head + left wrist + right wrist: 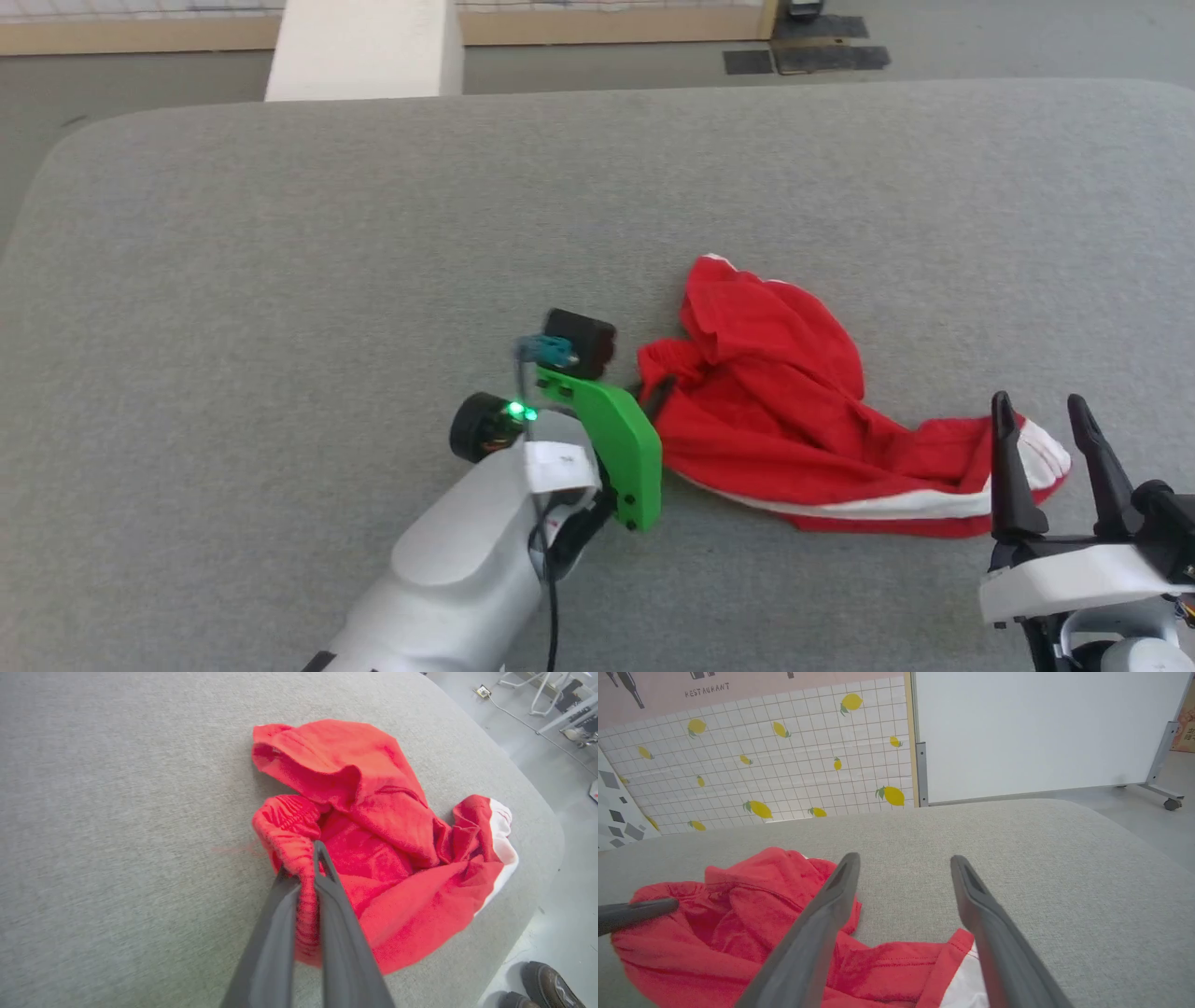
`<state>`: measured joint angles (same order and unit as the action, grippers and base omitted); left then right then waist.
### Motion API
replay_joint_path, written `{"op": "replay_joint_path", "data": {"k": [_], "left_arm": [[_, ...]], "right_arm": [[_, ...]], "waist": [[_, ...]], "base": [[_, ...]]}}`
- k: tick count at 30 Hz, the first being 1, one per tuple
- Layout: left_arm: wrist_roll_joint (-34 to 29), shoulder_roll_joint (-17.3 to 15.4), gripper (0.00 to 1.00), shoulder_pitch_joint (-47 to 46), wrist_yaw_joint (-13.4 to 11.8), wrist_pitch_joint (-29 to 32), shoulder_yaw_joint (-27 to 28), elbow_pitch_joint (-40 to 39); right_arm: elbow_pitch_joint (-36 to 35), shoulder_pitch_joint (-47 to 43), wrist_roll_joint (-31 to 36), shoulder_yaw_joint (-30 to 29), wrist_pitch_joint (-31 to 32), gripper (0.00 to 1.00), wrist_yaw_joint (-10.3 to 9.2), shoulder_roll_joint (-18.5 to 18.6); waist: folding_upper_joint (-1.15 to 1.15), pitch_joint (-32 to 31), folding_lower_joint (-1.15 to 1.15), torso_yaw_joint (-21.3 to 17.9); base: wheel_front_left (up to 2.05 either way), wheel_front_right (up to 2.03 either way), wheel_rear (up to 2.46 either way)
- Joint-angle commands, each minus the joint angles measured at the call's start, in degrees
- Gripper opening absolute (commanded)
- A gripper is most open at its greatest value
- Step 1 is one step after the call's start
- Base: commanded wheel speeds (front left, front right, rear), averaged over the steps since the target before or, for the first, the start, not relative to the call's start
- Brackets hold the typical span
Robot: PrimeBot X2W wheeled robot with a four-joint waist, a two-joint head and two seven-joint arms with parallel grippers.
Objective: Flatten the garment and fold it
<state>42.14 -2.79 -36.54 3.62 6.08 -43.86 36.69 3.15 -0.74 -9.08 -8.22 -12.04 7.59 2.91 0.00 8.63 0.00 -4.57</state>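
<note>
Left pincer (303,863) pinches the red shorts' (397,882) gathered waistband (289,826), crumpled cloth heaped beyond its tips. Right pincer (904,858), spread, hovers over the white-striped hem (966,984), grey tabletop (1041,858) ahead.

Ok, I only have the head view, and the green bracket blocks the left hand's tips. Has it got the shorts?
Observer: Yes. The left wrist view shows the left hand shut on the gathered elastic band of the garment.
Operator: And the right hand, gripping anything?
Observer: No. In its wrist view the right hand is open, fingers spread over the white-trimmed hem, with nothing pinched.
Operator: Anyone close to the table?
Observer: A person's dark shoes stand on the floor by the table corner nearest the garment.
</note>
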Motion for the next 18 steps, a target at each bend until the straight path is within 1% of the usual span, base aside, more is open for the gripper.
{"op": "replay_joint_path", "data": {"k": [1,5,7,11,13,15,18], "left_arm": [[0.7,-0.6,0.00,0.8,-0.9,-1.7,1.1,-0.4],[2.1,-3.3,0.00,4.1,-4.0,-5.2,4.5,-3.3],[2.6,-5.4,0.00,6.3,-6.2,-5.8,6.2,-5.6],[3.5,-10.4,0.00,11.8,-12.6,-5.4,9.8,-11.2],[4.1,-12.2,0.00,14.2,-15.2,-4.8,11.3,-13.6],[4.8,-13.3,0.00,16.0,-16.3,-3.7,11.8,-15.3],[5.7,-13.8,0.00,17.5,-16.1,-1.3,11.1,-15.9]], "right_arm": [[-0.2,0.1,-0.3,-0.1,0.1,1.00,-0.10,0.0],[-0.6,-0.3,-0.2,-0.4,0.4,1.00,-0.10,0.0],[-0.8,-0.5,-0.2,-0.4,0.5,1.00,-0.10,0.0],[-1.2,-0.5,-0.3,-0.2,0.8,1.00,-0.10,0.0],[-1.3,-0.4,-0.4,0.3,0.9,1.00,-0.10,0.0],[-1.3,-0.3,-0.5,0.9,1.1,1.00,-0.10,0.0],[-1.3,0.0,-0.5,1.6,1.4,1.00,-0.10,0.0]], "waist": [[0.00,-0.5,0.00,1.5],[0.00,-1.2,0.00,4.4],[0.00,-1.4,0.00,5.8],[0.00,-1.6,0.00,8.4],[0.00,-1.5,0.00,9.2],[0.00,-1.3,0.00,9.8],[0.00,-1.0,0.00,9.9]], "base": [[0.00,0.00,0.00],[0.00,0.00,0.00],[0.00,0.00,0.00],[0.00,0.00,0.00],[0.00,0.00,0.00],[0.00,0.00,0.00],[0.00,0.00,0.00]]}}
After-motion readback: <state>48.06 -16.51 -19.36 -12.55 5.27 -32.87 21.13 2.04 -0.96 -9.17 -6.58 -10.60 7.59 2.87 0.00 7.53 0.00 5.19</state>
